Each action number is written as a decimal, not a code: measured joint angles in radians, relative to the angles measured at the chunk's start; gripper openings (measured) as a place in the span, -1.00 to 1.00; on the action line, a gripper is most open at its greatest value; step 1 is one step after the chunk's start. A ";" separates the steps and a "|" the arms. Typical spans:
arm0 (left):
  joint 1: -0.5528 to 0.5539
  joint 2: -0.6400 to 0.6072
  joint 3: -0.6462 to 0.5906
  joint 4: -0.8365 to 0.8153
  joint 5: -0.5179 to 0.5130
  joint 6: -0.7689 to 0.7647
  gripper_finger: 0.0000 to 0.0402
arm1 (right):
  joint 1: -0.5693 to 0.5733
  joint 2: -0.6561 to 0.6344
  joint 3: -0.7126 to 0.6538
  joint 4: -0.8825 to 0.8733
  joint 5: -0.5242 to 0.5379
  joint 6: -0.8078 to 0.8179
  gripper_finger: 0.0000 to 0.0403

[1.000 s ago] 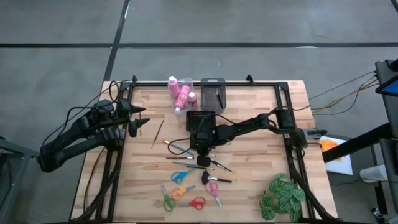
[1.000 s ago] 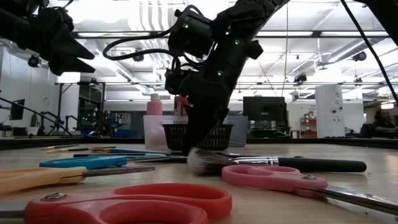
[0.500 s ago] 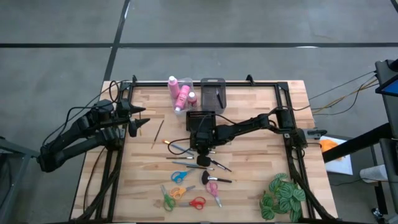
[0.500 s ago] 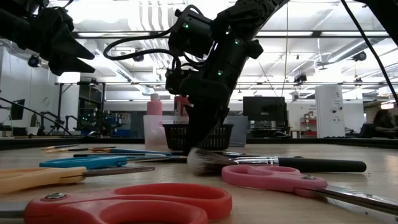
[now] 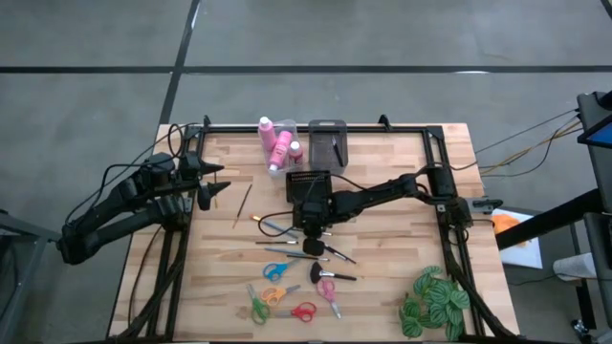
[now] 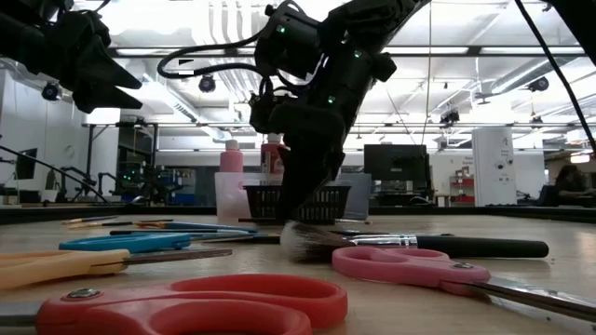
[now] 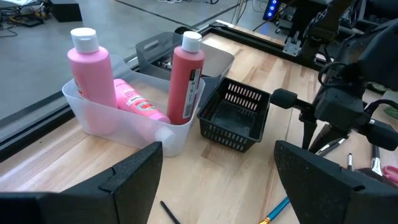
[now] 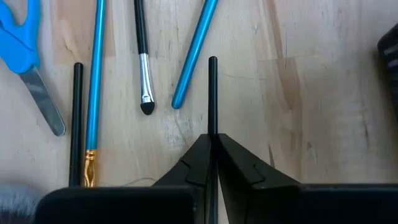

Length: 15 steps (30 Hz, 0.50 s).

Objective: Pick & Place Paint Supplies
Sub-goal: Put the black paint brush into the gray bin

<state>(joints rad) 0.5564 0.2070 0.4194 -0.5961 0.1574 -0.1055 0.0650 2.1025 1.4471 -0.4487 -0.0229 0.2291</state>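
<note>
My right gripper (image 5: 312,229) stands at mid table, just near of the black mesh basket (image 5: 308,182), shut on a thin black paintbrush (image 8: 212,93). Around it lie more brushes: blue-handled ones (image 8: 96,74), a short black one (image 8: 143,62) and a wide soft one (image 6: 419,244). Several scissors (image 5: 277,291) lie flat nearer the front edge. Pink bottles with white caps (image 7: 186,74) are in a clear bin (image 7: 124,127) at the far edge. My left gripper (image 7: 217,186) hovers open over the far left corner (image 5: 212,186), holding nothing. My right gripper pinches the thin black brush handle (image 8: 212,127) between its two fingertips. The fingers come steeply from above and lie along the handle, whose free end (image 8: 212,61) sticks out past the tips over the wood. Whether the brush is lifted clear I cannot tell.
A grey bin (image 5: 327,139) stands beside the clear one at the far edge. A green leafy plant (image 5: 435,301) sits at the near right corner. A wooden-handled brush (image 5: 243,204) lies alone at the left. Black rails (image 5: 316,127) frame the table's far and side edges.
</note>
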 joint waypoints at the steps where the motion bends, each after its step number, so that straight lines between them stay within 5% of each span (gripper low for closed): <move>1: 0.000 0.000 0.000 0.000 0.000 0.000 0.55 | 0.000 -0.001 0.000 0.000 0.000 0.000 -0.91; 15: 0.000 0.000 0.000 0.000 0.000 0.000 0.55 | -0.016 -0.158 0.002 -0.083 -0.004 -0.034 -0.91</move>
<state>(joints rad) 0.5564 0.2070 0.4194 -0.5961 0.1574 -0.1052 0.0493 1.9444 1.4490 -0.5319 -0.0267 0.1954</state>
